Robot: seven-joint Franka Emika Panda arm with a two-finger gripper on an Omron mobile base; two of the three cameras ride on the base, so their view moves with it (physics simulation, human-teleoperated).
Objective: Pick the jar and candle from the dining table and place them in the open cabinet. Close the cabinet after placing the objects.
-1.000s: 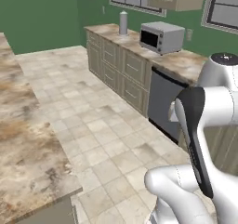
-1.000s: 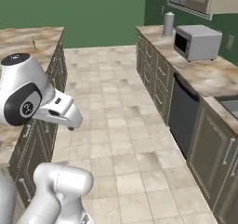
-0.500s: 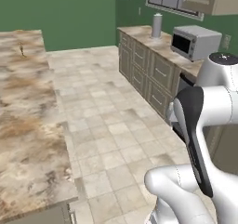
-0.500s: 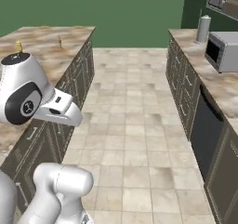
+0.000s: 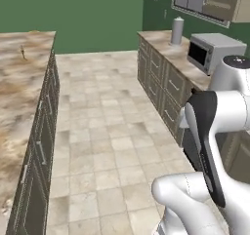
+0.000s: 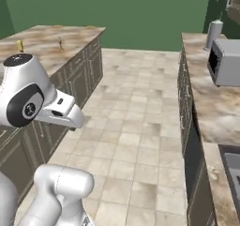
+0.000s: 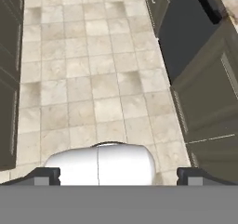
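The candle [image 6: 60, 43] looks to stand far along the marbled tabletop [image 5: 19, 78], so drive closer before reaching; the pincer [image 7: 119, 174] is wide open, holding nothing.

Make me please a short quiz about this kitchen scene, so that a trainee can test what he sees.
1. True or false: the microwave stands on the counter across the aisle from the dining table.
2. In the hand view, what does the gripper look down on? A) tiled floor B) a rug C) a marbled stone top
3. Fill in: the gripper's jaws stand ____ with nothing between them.

Key: 1 true; 2 A; 3 open.
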